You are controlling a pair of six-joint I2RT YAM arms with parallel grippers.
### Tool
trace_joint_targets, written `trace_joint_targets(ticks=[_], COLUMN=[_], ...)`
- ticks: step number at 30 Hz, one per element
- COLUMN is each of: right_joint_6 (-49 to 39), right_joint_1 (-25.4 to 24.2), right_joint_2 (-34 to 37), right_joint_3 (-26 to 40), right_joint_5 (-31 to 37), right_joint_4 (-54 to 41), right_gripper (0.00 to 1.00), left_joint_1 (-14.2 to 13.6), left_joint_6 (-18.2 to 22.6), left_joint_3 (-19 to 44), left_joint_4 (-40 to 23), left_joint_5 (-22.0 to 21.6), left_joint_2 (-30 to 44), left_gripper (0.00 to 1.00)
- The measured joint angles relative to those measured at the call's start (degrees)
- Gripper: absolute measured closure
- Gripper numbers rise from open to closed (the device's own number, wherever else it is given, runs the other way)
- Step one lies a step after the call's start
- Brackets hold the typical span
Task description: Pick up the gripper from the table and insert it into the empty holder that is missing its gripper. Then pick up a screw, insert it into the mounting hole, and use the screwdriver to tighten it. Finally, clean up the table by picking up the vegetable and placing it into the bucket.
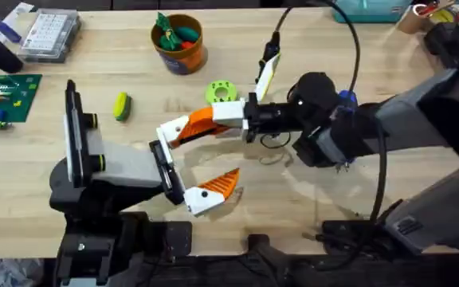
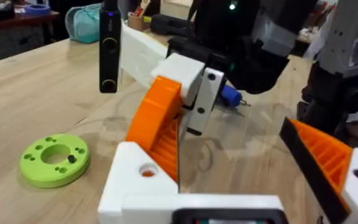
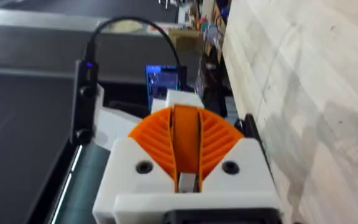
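Note:
My right gripper reaches in from the right and is shut on the gripper, an orange ribbed wedge. The wedge's end sits in the holder, the white mount at the far end of my left gripper's black rail. In the left wrist view the orange gripper slants up from the holder, and orange shows through the holder's hole. My left gripper stands open, its fitted orange finger on the other side. The vegetable lies on the table to the left. The bucket stands at the back.
A lime-green ring lies just behind the grippers. A blue-handled tool lies by the right arm. A clear parts box and a green board sit at the far left. Black cables loop over the right side.

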Motion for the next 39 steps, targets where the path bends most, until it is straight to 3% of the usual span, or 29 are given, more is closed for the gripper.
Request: trace_joint_targets(ticks=[8, 14, 17, 20, 21, 39], right_joint_6=[0.16, 0.5, 0.88, 1.09, 1.21, -0.02], right_joint_1=[0.13, 0.01, -0.71, -1.92, -2.3, -13.24], right_joint_2=[0.02, 0.02, 0.02, 0.02, 0.02, 0.02], right_joint_3=[0.02, 0.13, 0.13, 0.17, 0.17, 0.17], right_joint_5=[-0.23, -1.63, -3.73, -5.81, -6.23, -18.55], right_joint_4=[-0.05, 0.36, 0.77, 1.58, 1.72, 1.91], right_gripper=[0.754, 0.547, 0.355, 0.052, 0.02, 0.01], left_joint_1=[-0.12, -0.45, -0.47, -0.47, -0.47, -0.47], left_joint_6=[0.17, 0.35, 0.39, 0.39, 0.39, 0.39], left_joint_3=[0.0, 0.0, 0.0, 0.0, 0.0, 0.0], left_joint_4=[-0.04, -0.38, -0.5, -0.54, -0.55, -0.68], left_joint_5=[0.16, 2.31, 3.08, 3.33, 3.38, 4.11], left_joint_2=[0.0, 0.0, 0.0, 0.0, 0.0, 0.0], left_gripper=[0.014, 0.014, 0.014, 0.014, 0.014, 0.014])
